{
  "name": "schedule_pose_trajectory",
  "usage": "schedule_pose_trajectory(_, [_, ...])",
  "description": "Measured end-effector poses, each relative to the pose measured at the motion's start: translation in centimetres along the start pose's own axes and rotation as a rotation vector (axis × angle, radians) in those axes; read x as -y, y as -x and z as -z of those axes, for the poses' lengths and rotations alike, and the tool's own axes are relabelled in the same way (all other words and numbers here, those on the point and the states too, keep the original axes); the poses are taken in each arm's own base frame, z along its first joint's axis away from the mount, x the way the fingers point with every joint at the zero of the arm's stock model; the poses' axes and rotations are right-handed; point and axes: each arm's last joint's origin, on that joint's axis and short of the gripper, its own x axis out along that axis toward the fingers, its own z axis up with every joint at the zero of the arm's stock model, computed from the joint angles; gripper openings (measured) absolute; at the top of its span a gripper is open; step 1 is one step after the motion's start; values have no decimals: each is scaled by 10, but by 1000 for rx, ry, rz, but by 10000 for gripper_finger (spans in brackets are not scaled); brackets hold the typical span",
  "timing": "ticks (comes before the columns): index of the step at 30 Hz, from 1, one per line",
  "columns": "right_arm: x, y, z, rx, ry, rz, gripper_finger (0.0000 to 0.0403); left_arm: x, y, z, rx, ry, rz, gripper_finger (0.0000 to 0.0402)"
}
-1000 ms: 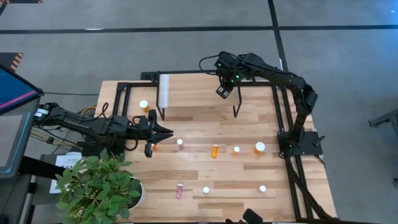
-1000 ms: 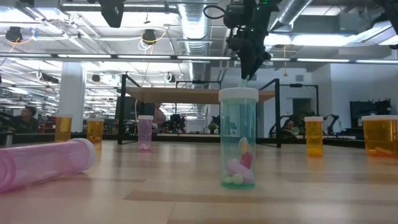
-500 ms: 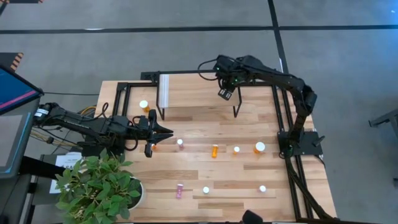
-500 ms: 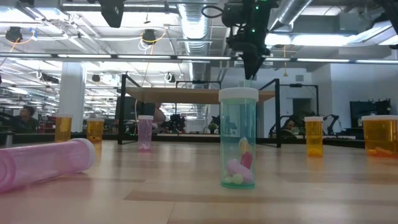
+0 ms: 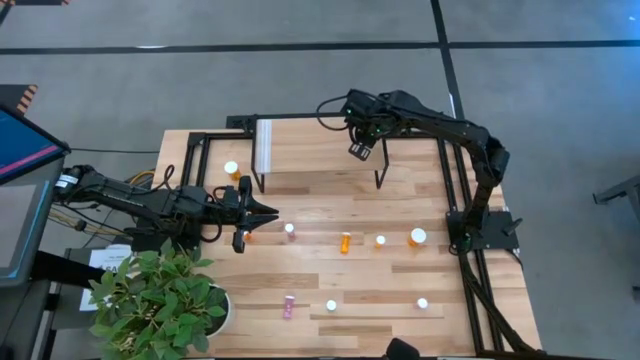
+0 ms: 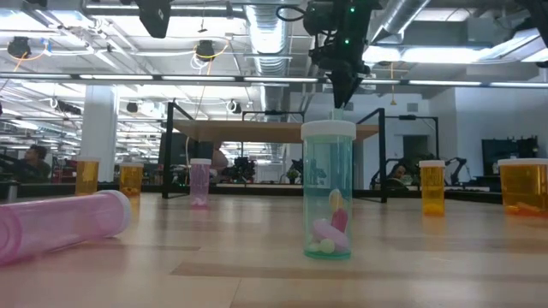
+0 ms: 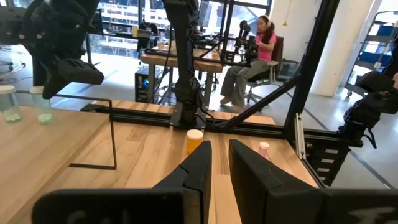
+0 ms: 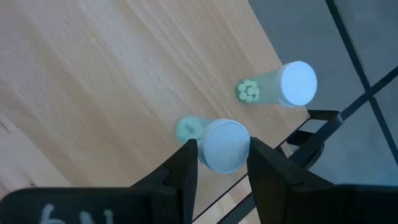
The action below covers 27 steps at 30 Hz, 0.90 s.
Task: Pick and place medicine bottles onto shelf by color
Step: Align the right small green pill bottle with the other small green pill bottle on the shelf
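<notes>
- The whole tabletop (image 5: 330, 270) is seen from straight overhead, far off.
- A level look across the boards is given at surface height, a green bottle (image 6: 327, 190) very close, the room behind.
- The left wrist camera is aimed across the tabletop toward the room.
- The right wrist camera is pointed straight down, very near the shelf (image 8: 93, 81), which the overhead view shares.
</notes>
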Motion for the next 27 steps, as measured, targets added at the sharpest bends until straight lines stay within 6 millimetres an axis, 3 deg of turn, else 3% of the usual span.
schedule_pose_trajectory(27, [-3,1,0,0,38,-2,146,0,0,0,0,2,0,44])
